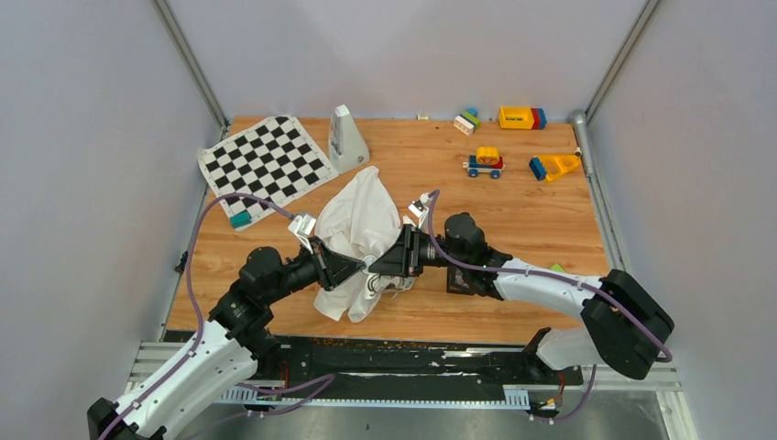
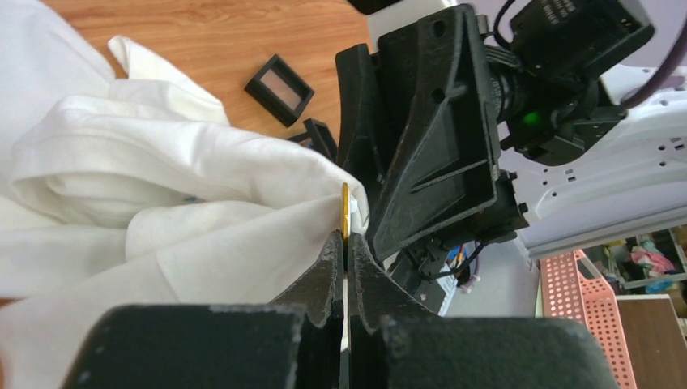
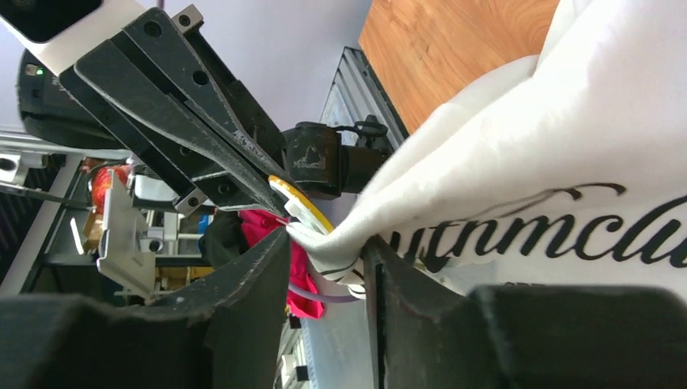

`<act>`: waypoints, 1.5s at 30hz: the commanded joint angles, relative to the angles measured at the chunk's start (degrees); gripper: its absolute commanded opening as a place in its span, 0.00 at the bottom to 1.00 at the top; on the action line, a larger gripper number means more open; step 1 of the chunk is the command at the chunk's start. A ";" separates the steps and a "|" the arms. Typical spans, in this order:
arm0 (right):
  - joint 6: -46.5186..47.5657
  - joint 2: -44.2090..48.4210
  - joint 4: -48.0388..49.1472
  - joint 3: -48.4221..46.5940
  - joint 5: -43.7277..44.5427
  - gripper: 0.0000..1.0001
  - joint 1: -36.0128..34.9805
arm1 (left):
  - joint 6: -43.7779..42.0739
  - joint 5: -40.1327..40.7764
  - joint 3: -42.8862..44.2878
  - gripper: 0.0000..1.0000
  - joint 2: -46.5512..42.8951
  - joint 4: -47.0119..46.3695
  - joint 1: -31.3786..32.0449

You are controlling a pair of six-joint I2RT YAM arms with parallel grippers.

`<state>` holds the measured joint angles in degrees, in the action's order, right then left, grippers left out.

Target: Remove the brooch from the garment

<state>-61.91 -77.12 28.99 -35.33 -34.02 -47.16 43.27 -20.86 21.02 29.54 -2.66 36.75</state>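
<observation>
Wood table (image 1: 550, 211) w/ grey walls (image 1: 412, 46); pink crate (image 2: 583, 300), maybe cabinet (image 2: 652, 340) behind.

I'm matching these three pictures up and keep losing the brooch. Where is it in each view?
Top external: too small to make out; hidden where the arms meet at the garment.
Left wrist: the brooch is a thin gold edge at centre, rising from the left gripper's shut jaws.
Right wrist: a gold arc left of centre, at the cloth's pulled tip.
Shared landmark: the white garment, seen in all three.
</observation>
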 commanded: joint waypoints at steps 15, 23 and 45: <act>10.87 2.33 -7.07 -0.25 11.72 0.54 -1.73 | -7.71 9.62 15.82 0.00 8.81 28.45 1.06; 18.29 5.22 -17.78 -3.80 19.31 0.73 -2.24 | -11.34 12.99 24.38 0.00 14.89 40.32 1.04; 20.31 -3.92 -20.91 -14.98 19.16 0.02 -4.78 | -19.67 8.97 35.36 0.00 24.57 53.92 1.05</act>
<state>-41.91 -82.85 8.88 -46.35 -17.67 -53.84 25.67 -10.87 54.85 53.71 50.37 37.65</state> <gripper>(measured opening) 0.076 0.007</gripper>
